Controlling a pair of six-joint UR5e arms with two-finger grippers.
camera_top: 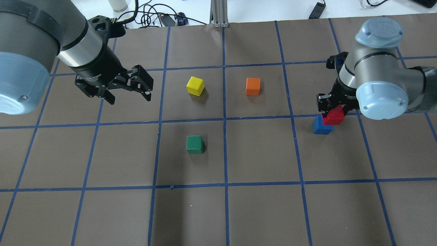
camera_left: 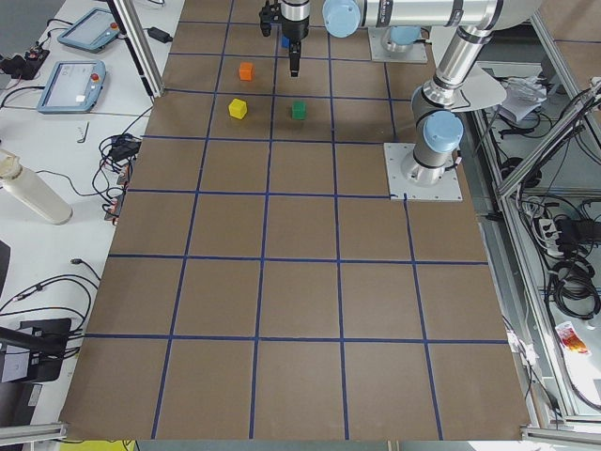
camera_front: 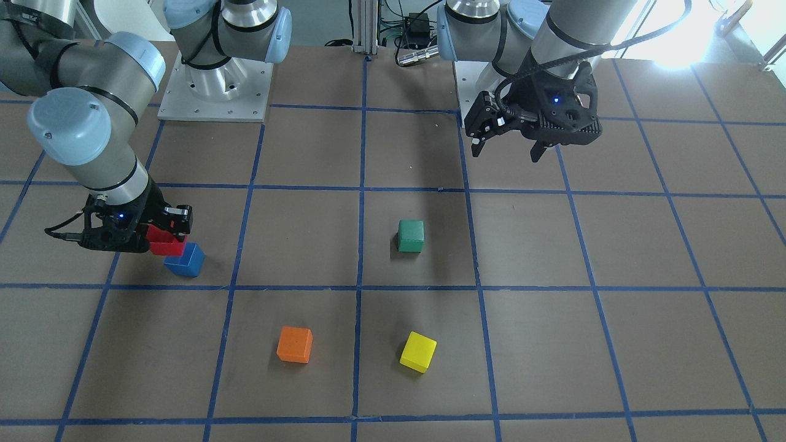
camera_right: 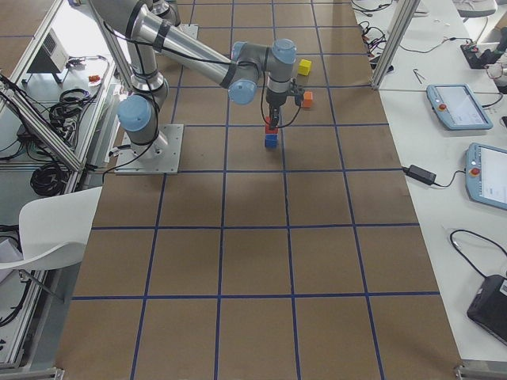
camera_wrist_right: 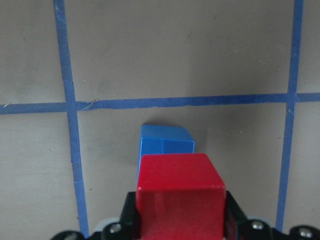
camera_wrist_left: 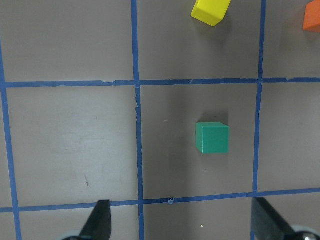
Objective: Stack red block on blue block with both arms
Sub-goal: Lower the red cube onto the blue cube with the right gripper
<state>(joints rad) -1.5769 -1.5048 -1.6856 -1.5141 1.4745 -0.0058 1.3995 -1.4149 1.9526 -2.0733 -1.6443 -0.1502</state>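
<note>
My right gripper (camera_front: 167, 236) is shut on the red block (camera_front: 166, 240) and holds it just above the blue block (camera_front: 185, 260), which sits on the table. In the overhead view the red block (camera_top: 333, 115) overlaps the blue block's (camera_top: 322, 125) upper right corner, under the right gripper (camera_top: 333, 108). In the right wrist view the red block (camera_wrist_right: 180, 194) sits between the fingers with the blue block (camera_wrist_right: 165, 143) below and ahead. My left gripper (camera_top: 128, 94) is open and empty, high above the table, far from both blocks; its fingertips (camera_wrist_left: 100, 220) show in the left wrist view.
A green cube (camera_top: 195, 144) sits near the table's middle, a yellow cube (camera_top: 195, 85) and an orange cube (camera_top: 253, 86) farther from the robot. Blue tape lines grid the brown table (camera_top: 259, 212). The arm bases (camera_front: 215, 92) stand at the robot's edge.
</note>
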